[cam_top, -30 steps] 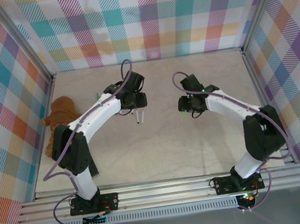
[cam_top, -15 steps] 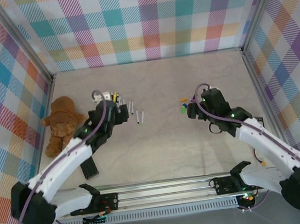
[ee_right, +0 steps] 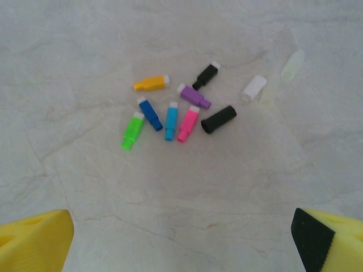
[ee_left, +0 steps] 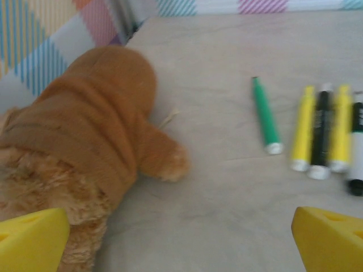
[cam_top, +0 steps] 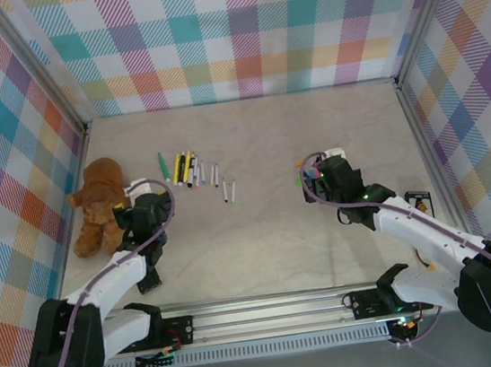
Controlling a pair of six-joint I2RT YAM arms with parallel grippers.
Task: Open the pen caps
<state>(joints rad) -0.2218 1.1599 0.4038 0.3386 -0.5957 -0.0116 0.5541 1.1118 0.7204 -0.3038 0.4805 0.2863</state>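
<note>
The left gripper (ee_left: 181, 243) is open, its 2 yellow fingertips wide apart at the bottom corners of its wrist view with nothing between them but bare bench (ee_left: 215, 187); just to its left, almost against one fingertip, lies a brown teddy bear (ee_left: 85, 141), one paw stretched out toward the pens (ee_left: 320, 133); those lie side by side ahead and to the right: 1 green, then yellow, black, yellow, then a white-and-black one cut off by the edge; the picture is too blurred to read any print on the barrels.

The right gripper (ee_right: 181, 241) is also open and holds nothing, its fingertips spread over the pale marbled surface; the pen caps (ee_right: 171, 120) lie loose in front of it in a small cluster, apart from any pen: orange, a slim black, purple, blue, light blue, pink, green and a stubby black, 8 in all and some nearly touching; a white one and paler see-through ones sit a little off to the right.

From above, the row of pens lies left of centre near the bear, and the caps lie well apart from it, just beside the right gripper; bright checked walls (cam_top: 243, 30) close 3 sides, and a metal rail (cam_top: 271, 311) runs along the near edge.
</note>
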